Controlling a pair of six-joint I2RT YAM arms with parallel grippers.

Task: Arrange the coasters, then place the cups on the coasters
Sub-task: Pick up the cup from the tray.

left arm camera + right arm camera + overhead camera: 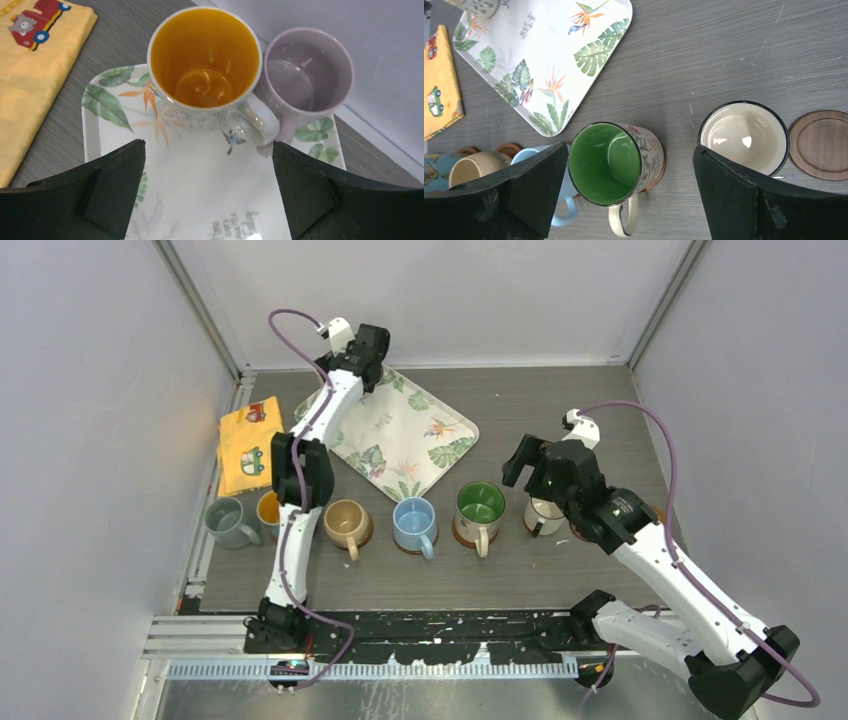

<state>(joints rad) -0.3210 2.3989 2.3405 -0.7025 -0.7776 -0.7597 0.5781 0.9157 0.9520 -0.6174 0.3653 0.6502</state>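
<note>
Cup (pixel 205 60) with orange inside stands just beyond left fingers (pixel 110 195), spread wide, empty

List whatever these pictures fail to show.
- Top view: left arm covers most of a mug in the row; any coaster under it is unseen.
- Top view: right arm hides part of the cream cup.
- Right wrist: the cup's own body hides what it stands on; dark coaster cut by the right edge.
- Left wrist: tray print blurred, cut by the bottom edge.
</note>
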